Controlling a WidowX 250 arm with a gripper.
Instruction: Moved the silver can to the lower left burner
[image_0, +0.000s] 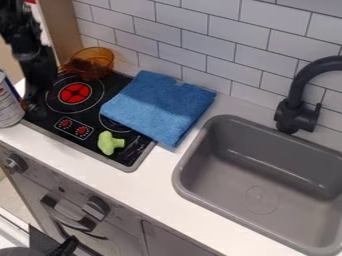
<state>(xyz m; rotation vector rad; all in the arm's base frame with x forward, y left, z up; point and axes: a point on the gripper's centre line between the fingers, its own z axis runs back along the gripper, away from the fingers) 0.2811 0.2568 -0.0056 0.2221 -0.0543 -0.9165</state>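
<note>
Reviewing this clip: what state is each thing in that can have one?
Silver can: upright beside the gripper; whether held, I cannot tell.
Blue cloth: folded, lying partly over the stove.
Faucet: no water running.
Orange bowl: upright.
Green toy: lying on the stove.

Black arm (19, 22) enters at the far left corner, sloping down and slightly right to the wrist (37, 57). Below it, the tool (31, 101) hangs at left, steep, near-vertical, lower end pointing down and nearward. Dark-on-dark, joint detail unreadable.
</note>
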